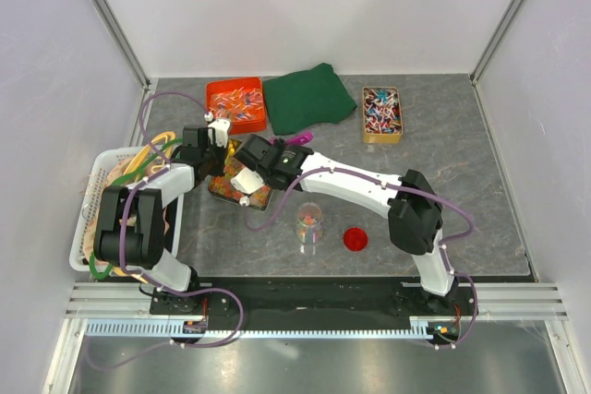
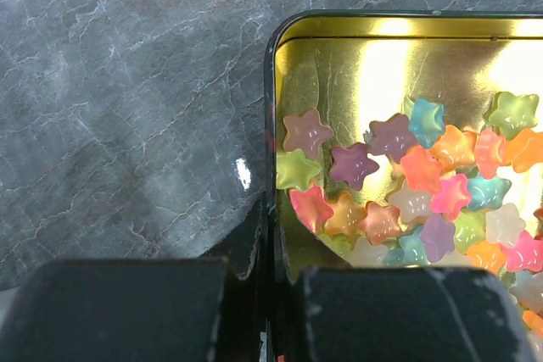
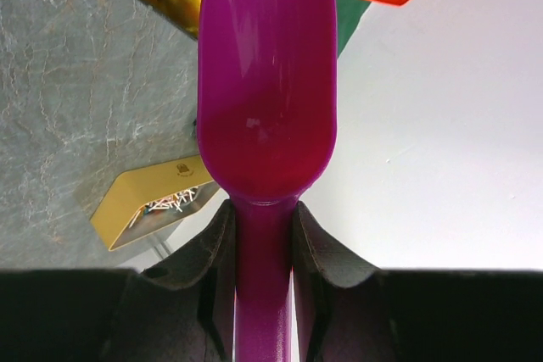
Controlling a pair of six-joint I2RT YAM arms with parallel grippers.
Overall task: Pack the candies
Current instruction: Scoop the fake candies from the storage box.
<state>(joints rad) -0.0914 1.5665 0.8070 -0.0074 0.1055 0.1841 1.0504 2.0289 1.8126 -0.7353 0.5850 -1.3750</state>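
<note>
**Empty scoop poised at the tin, left arm steadying it**

The right pincer [image 3: 264, 239] is closed tight on the handle of a magenta scoop [image 3: 265, 82], one finger on each side. The bowl points away from the wrist and looks empty. The left pincer [image 2: 265, 275] is clamped on the left wall of the tin [image 2: 273, 82], with one finger outside and one inside, so the tin is pinned to the table.

The candies [image 2: 407, 184], star-shaped and in mixed colours, lie heaped in the tin's gold bottom. They sit against the side where the left pincer grips, and the far part of the floor is bare.

In the right wrist view a corner of the tin shows at the top edge, just beyond and left of the scoop's tip. The scoop's long axis therefore runs roughly toward the tin. By my reading, the coming move is a dip forward and down into the heap.

The clear jar [image 1: 310, 225] stands near and right of the tin, with the red lid [image 1: 355, 239] beside it. Both are closer to the right arm.

From above, the right wrist covers much of the tin, and only a sliver of magenta shows. The scoop's tilt and its height over the candies are hard to judge. A few coloured pieces seem to sit in the jar, but they are too small to be sure.
</note>
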